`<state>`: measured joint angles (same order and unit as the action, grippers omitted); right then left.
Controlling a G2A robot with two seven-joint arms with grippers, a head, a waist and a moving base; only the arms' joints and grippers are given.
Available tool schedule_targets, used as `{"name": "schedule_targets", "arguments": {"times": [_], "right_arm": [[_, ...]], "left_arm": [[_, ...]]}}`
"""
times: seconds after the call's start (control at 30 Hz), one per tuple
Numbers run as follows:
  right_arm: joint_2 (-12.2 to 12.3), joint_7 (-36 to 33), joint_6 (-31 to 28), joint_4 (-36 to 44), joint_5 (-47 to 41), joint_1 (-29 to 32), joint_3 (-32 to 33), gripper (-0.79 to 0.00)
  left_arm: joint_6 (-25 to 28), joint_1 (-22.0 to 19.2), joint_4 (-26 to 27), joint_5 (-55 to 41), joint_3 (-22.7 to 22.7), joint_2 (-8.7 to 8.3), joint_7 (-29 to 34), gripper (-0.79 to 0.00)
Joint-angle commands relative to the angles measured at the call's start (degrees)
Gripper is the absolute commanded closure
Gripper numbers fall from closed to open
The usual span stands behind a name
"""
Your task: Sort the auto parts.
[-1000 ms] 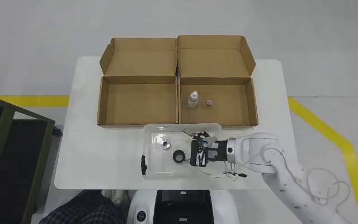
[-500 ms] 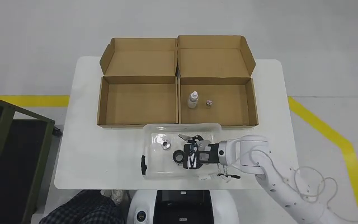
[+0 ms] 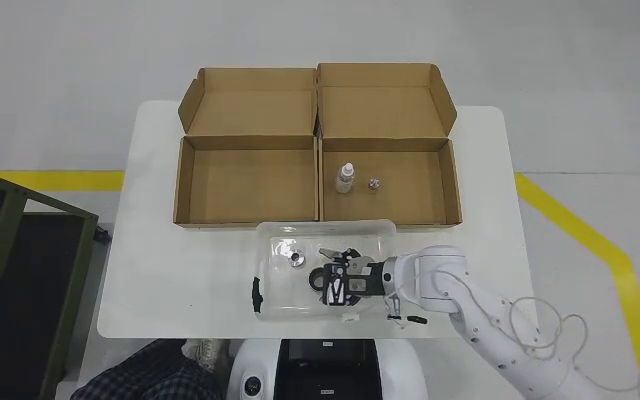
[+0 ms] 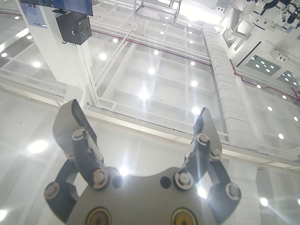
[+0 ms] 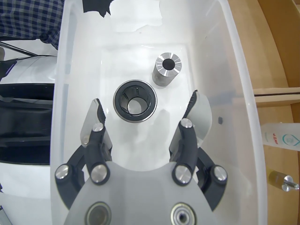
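Inside clear bin (image 5: 236, 47): right gripper (image 5: 145, 98) jaws spread near black bearing (image 5: 124, 95), steel sleeve (image 5: 164, 78) beside; left gripper (image 4: 138, 107) jaws spread.

Right gripper (image 5: 145, 97) advanced further along the clear bin (image 5: 243, 76), now closer to the black ring (image 5: 121, 115)

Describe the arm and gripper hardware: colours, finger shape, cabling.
Both grippers match. The left gripper and right gripper have curved grey metal fingers with black ribbed pads, black linkages on silver pins, and a grey base plate. The right arm has a white shell, and a thin pale cable loops beside it.
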<state>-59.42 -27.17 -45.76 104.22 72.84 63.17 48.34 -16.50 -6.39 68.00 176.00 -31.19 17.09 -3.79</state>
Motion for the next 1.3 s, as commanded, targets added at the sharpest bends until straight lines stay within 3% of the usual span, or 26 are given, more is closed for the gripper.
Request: {"name": "schedule_targets", "arguments": {"times": [0.0, 0.17, 0.27, 0.37, 0.47, 0.73, 0.77, 1.27], "right_arm": [[-0.2, 0.1, -0.1, -0.7, -0.1, -0.3, -0.5, -0.588], [-0.8, 0.7, -0.1, -2.7, -0.2, -1.5, -2.1, -0.563], [-1.2, 1.1, 0.1, -4.1, -0.2, -2.2, -3.0, -0.508], [-1.5, 1.6, 0.3, -5.0, -0.1, -2.6, -3.7, -0.388], [-1.7, 1.9, 0.3, -5.6, -0.1, -2.9, -4.1, -0.345], [-1.8, 2.6, 0.0, -5.2, -0.3, -2.9, -3.5, -0.077], [-1.7, 2.7, -0.1, -5.0, -0.3, -2.9, -3.3, -0.015], [0.0, 5.7, -0.5, 2.7, -3.2, 0.2, 5.0, 0.000]], "left_arm": [[0.0, 0.0, 0.0, 0.0, 0.0, 0.00, 0.0, -0.785], [0.0, 0.0, 0.0, 0.0, 0.0, 0.00, 0.0, -0.785], [0.0, 0.0, 0.0, 0.0, 0.0, 0.00, 0.0, -0.785], [0.0, 0.0, 0.0, 0.0, 0.0, 0.00, 0.0, -0.785], [0.0, 0.0, 0.0, 0.0, 0.0, 0.00, 0.0, -0.785], [0.0, 0.0, 0.0, 0.0, 0.0, 0.00, 0.0, -0.785], [0.0, 0.0, 0.0, 0.0, 0.0, 0.00, 0.0, -0.785], [0.0, 0.0, 0.0, 0.0, 0.0, 0.00, 0.0, -0.785]]}}
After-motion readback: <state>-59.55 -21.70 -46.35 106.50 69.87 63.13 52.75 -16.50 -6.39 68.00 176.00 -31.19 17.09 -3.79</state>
